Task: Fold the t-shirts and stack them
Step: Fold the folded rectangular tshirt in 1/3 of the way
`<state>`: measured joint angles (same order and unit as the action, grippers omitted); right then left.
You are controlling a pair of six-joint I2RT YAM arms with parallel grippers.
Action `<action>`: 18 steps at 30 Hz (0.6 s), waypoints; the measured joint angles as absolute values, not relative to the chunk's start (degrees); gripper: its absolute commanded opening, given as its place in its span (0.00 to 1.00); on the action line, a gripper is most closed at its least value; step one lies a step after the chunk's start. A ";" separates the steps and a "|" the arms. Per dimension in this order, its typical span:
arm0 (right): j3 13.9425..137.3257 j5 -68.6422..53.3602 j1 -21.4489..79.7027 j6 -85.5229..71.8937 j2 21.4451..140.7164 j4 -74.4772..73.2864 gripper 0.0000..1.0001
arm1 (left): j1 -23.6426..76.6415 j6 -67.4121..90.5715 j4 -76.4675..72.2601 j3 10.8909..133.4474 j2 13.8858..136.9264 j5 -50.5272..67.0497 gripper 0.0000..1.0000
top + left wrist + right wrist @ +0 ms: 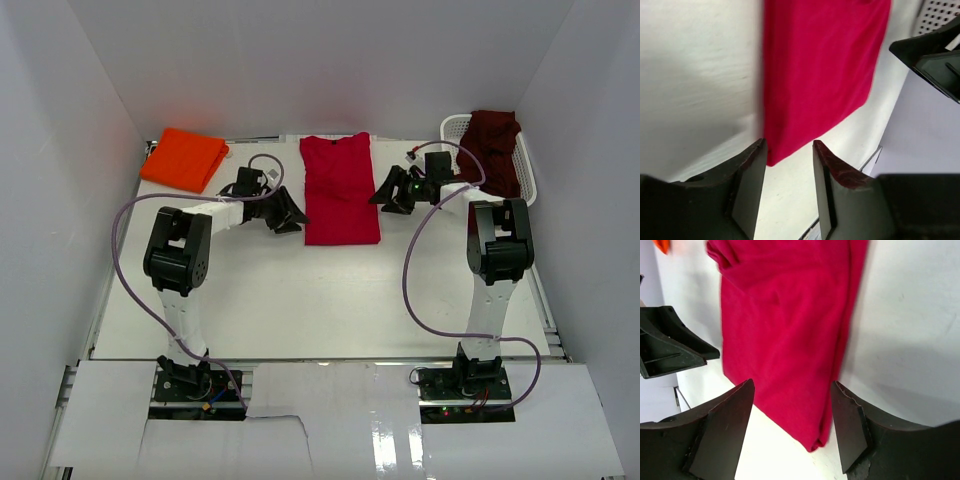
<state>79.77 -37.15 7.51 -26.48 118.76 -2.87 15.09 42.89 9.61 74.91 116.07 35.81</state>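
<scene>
A bright red t-shirt point(340, 190) lies folded into a long strip in the middle of the table point(300, 300), also in the left wrist view point(820, 70) and the right wrist view point(785, 335). An orange t-shirt point(184, 158) lies folded at the back left. A dark maroon t-shirt point(492, 145) is draped over the white basket point(527, 178) at the back right. My left gripper point(291, 218) point(789, 150) is open just left of the red shirt's near corner, holding nothing. My right gripper point(385, 195) point(792, 390) is open beside the shirt's right edge, above its near right corner.
White walls enclose the table on three sides. Purple cables loop from both arms over the near half of the table. The white basket stands against the right wall.
</scene>
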 measured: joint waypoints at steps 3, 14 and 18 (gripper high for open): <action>78.26 -36.34 7.51 -25.30 118.74 -5.69 0.69 | 14.76 42.19 9.28 72.05 116.07 35.51 0.54; 74.13 -37.71 7.64 -24.32 117.73 -7.57 0.69 | 14.44 41.78 7.16 69.78 116.07 35.35 0.55; 74.00 -37.45 7.97 -23.90 117.73 -7.62 0.57 | 14.44 41.78 7.01 69.80 116.16 35.35 0.56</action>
